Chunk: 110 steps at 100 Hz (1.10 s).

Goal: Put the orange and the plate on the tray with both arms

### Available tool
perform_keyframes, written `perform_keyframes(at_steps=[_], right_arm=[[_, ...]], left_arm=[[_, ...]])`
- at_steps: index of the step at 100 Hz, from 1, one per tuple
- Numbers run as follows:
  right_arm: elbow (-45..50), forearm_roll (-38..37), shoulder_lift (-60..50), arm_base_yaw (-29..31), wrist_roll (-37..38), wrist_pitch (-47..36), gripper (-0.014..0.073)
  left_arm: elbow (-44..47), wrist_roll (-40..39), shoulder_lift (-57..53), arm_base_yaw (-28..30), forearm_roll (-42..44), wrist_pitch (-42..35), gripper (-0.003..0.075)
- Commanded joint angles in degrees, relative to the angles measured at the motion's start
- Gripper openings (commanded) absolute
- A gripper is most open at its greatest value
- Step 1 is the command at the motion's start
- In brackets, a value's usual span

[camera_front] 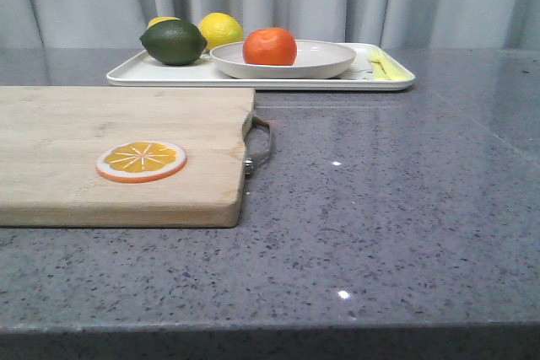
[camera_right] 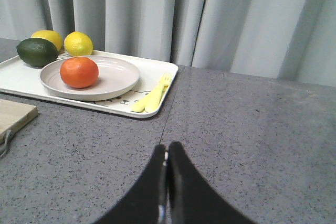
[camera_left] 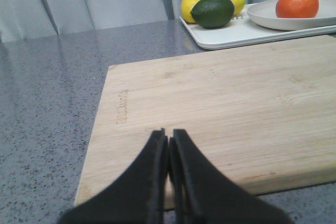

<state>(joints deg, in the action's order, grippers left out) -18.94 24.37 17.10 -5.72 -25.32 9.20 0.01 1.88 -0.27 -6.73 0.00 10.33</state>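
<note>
Soft even light (small glints), sharp frames.

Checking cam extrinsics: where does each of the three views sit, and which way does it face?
Front: low at the table's near edge, facing forward over the cutting board to the tray by the curtain; no robot body shows.
Left wrist: above the left hand, shut, over the board's near end, looking across it to the tray.
Right wrist: above the right hand, shut, over bare counter, facing the tray.
All three share the orange sitting on the plate.
</note>
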Motion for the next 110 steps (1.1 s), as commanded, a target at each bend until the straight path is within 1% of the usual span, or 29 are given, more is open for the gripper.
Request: perform_keyframes(at_steps=[1,76,95,102,107,110], right_arm=[[-1.62,-0.21,0.24,-0.07,-0.34,-4.68,-0.0101],[-1.62,-0.21,0.24,-0.07,-0.34,-4.68,-0.0101],[0.26,-0.39,0.03,-0.07,-0.29,-4.92,-0.0101],[1.82,-2.21,-0.63,-0.07,1.46,-5.15,-0.0101],[3.21,-6.39,-1.62,-0.07,5.1,-5.93,-0.0101],[4.08,-9.25,-2.35,-0.07,8.78,-6.64,-0.0101]], left_arm=[[0.54,-0.53,-1.86,0.12,0.0,-5.02,-0.002],[0.54,-0.53,-1.86,0.12,0.0,-5.02,-0.002],[0.54,-0.53,-1.86,0.12,0.0,-5.02,-0.002],[0.54,-0.53,-1.86,0.12,0.0,-5.02,-0.002],[0.54,-0.53,-1.86,0.12,0.0,-5.02,-0.002],[0.54,-0.53,-1.86,0.12,0.0,-5.02,-0.002]])
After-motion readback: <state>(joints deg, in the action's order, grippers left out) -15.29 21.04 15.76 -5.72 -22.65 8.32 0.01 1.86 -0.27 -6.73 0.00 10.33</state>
